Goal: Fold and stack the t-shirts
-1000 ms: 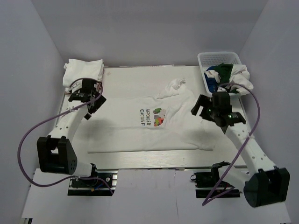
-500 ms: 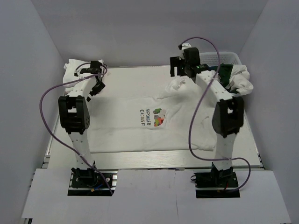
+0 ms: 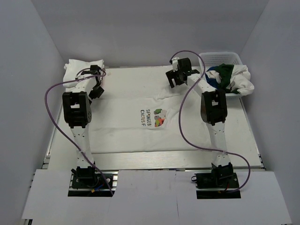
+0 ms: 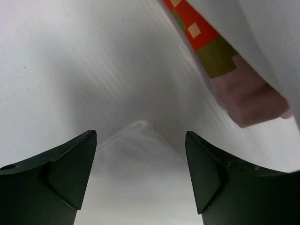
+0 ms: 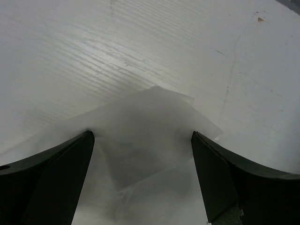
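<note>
A white t-shirt (image 3: 136, 133) with a colourful cartoon print (image 3: 159, 117) and dark lettering lies spread flat on the table. My left gripper (image 3: 98, 90) is at its far left corner. In the left wrist view that gripper (image 4: 140, 136) is open, with a corner of white cloth (image 4: 140, 164) between its fingers. My right gripper (image 3: 174, 78) is at the shirt's far right part. It (image 5: 141, 136) is open too, straddling a thin white cloth corner (image 5: 150, 126). Neither gripper has closed on the cloth.
Folded white shirts (image 3: 83, 69) are piled at the back left; a red, olive and pink print (image 4: 211, 51) shows in the left wrist view. A white lattice basket (image 3: 220, 55) at the back right holds dark green (image 3: 226, 72), blue (image 3: 213, 77) and white (image 3: 243, 83) shirts.
The right arm has stretched from mid-table to the shirt's far edge. The right gripper has come down onto the bunched far part of the shirt. The left jaws have narrowed slightly.
</note>
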### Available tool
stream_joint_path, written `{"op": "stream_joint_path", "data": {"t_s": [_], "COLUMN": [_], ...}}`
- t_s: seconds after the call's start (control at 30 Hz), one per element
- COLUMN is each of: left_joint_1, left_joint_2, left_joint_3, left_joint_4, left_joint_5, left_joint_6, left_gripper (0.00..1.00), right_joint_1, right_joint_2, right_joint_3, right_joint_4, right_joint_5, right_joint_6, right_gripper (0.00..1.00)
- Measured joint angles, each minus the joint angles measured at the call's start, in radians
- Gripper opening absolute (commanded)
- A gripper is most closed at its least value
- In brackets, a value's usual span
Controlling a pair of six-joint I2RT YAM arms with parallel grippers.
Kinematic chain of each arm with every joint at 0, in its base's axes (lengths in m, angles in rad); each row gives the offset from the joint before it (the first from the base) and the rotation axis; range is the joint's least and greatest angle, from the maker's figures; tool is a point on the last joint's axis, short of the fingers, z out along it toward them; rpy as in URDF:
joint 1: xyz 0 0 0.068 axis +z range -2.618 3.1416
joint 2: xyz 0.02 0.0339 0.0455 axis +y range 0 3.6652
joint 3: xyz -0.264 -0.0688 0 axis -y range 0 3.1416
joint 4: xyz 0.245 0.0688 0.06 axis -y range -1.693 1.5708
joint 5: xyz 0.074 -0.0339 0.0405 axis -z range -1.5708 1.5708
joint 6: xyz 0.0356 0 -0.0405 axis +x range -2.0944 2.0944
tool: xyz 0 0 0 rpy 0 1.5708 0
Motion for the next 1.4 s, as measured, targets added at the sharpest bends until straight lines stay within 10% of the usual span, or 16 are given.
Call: {"op": "stream_joint_path", "data": {"t_s": [0.27, 0.5, 0.63, 1.0, 1.4], "left_joint_1": [0.011, 0.012, 0.012, 0.005, -0.003], "left_joint_2": [0.033, 0.037, 0.038, -0.046, -0.55], "left_joint_3": [0.019, 0.019, 0.019, -0.111, -0.599], "left_joint_4": [0.023, 0.047, 0.044, 0.06, 0.142], "left_joint_5": [0.026, 0.05, 0.054, 0.036, 0.018], "left_joint_6": [-0.003, -0.003, 0.011, 0.027, 0.011], "left_gripper": [0.62, 0.28, 0.0, 0.0, 0.0], "right_joint_1": [-0.024, -0.027, -0.026, -0.011, 0.059], "right_joint_2": [0.077, 0.081, 0.081, -0.261, -0.909], "right_joint_3": [0.056, 0.058, 0.056, -0.386, -1.042], "right_joint_4": [0.055, 0.076, 0.09, 0.264, 0.436], "right_joint_5": [-0.035, -0.097, -0.104, -0.058, 0.066], "right_joint_6": [0.146, 0.192, 0.203, 0.2, 0.187], "right_gripper": [0.82, 0.0, 0.0, 0.0, 0.0]}}
